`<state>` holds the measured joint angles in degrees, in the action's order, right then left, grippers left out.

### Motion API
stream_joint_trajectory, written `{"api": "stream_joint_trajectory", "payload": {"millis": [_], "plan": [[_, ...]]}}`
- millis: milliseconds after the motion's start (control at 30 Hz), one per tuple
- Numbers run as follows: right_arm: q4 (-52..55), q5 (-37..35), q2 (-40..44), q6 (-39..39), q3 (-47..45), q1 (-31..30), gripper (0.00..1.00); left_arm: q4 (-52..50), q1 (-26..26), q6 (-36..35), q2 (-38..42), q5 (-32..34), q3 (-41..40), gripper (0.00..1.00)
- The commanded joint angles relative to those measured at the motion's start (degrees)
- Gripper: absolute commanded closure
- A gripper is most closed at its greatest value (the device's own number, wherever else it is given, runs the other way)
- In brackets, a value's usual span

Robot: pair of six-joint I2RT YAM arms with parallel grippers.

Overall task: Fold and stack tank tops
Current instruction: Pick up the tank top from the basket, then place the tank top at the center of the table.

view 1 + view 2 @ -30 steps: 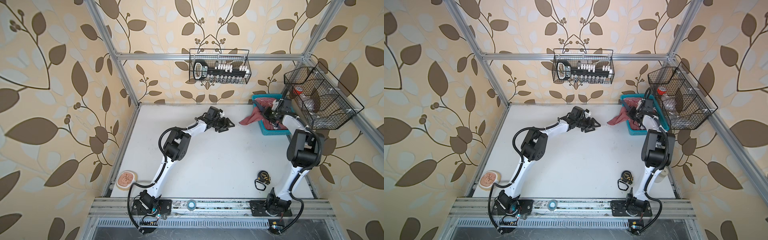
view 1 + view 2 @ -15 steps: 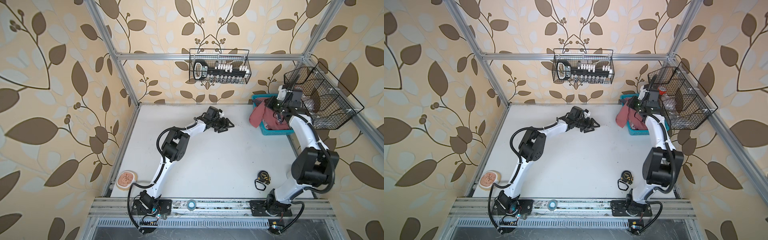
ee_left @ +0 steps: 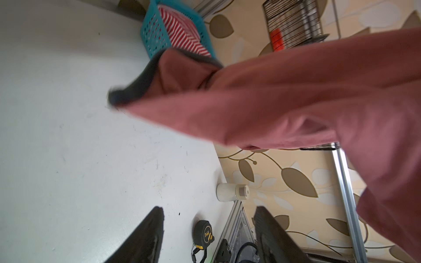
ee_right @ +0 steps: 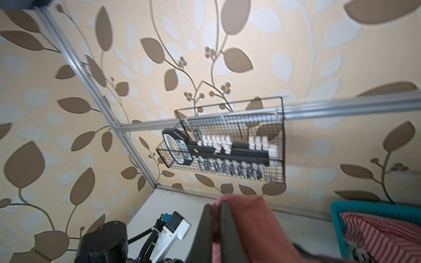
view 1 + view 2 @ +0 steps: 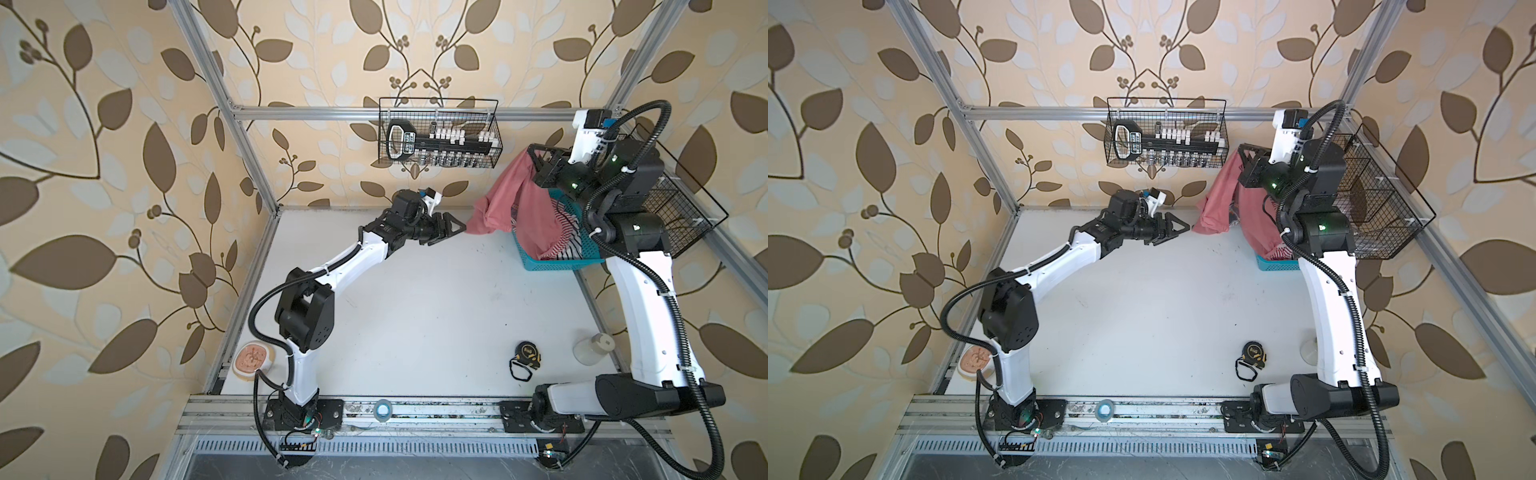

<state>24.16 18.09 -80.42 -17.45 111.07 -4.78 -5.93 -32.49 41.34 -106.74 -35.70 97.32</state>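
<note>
My right gripper [image 5: 537, 156] [image 4: 216, 206] is raised high at the back right, shut on the dusty red tank top [image 5: 515, 199] [image 5: 1219, 199] [image 4: 252, 218]. The cloth hangs down from it, its lower part clear of the teal basket [image 5: 552, 262] [image 3: 150, 31]. The red-and-white striped tank top [image 3: 182, 34] [image 4: 378, 234] [image 5: 571, 237] lies in that basket. My left gripper [image 5: 455, 226] [image 5: 1181, 227] [image 3: 208, 210] is open at the back middle of the table, its tips just short of the hanging cloth's dark-trimmed edge [image 3: 136, 86].
A tape measure [image 5: 525, 353] [image 3: 204, 232] lies at the front right, a white cylinder [image 5: 590, 349] [image 3: 231, 192] beside it. Wire baskets hang on the back wall [image 5: 438, 137] and right wall [image 5: 677, 195]. A round pink thing [image 5: 251, 359] sits at the front left edge.
My right arm has lifted from the basket, drawing the dusty red tank top up and out until it hangs. The left arm has risen too.
</note>
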Motion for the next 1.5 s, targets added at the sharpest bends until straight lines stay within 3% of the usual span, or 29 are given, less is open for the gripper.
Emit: {"api": "stream_joint_trajectory", "payload": {"millis": [0, 133, 300, 533, 867, 967, 1067, 1167, 1233, 1367, 1467], "plan": [[1.41, 3.06, -1.95, 2.58, 7.77, -4.24, 1.00, -6.98, 1.94, -6.00, 7.87, 6.69, -1.74, 0.34], [4.91, 2.95, -5.40, 3.57, 11.25, -9.19, 1.00, -15.71, 4.75, -10.30, 16.33, 17.43, -4.70, 0.32], [-0.25, 1.61, -5.08, 2.62, -1.28, -15.05, 1.00, -18.45, 8.17, -12.79, 26.71, 25.11, -11.00, 0.30], [-6.21, 0.09, -7.66, -2.10, -19.20, -22.07, 1.00, -25.22, 8.85, -15.21, 30.70, 27.52, -12.20, 0.30], [-3.18, 2.91, -18.22, -6.21, -33.61, -35.79, 1.00, -35.10, 8.85, -18.25, 32.84, 29.87, -15.46, 0.37], [-2.71, 5.26, -20.45, -5.98, -34.51, -38.69, 0.82, -37.21, 8.85, -18.44, 33.82, 31.23, -17.20, 0.38], [-3.42, 6.79, -20.25, -6.35, -35.80, -38.08, 0.67, -39.07, 8.84, -18.49, 34.79, 32.45, -19.06, 0.40], [-6.35, 9.53, -16.56, -8.30, -38.48, -33.85, 0.58, -40.44, 8.78, -18.22, 35.52, 32.62, -20.89, 0.45], [-7.44, 9.45, -13.26, -8.61, -39.61, -30.63, 0.46, -40.66, 8.76, -17.81, 35.72, 31.74, -22.41, 0.50], [-7.03, 8.12, -9.67, -7.35, -41.64, -24.28, 0.42, -39.48, 8.35, -16.70, 34.19, 27.92, -26.19, 0.58], [-7.29, 8.81, -12.14, -6.83, -40.20, -19.66, 0.43, -39.41, 7.25, -16.38, 31.25, 25.68, -27.20, 0.59]]}}
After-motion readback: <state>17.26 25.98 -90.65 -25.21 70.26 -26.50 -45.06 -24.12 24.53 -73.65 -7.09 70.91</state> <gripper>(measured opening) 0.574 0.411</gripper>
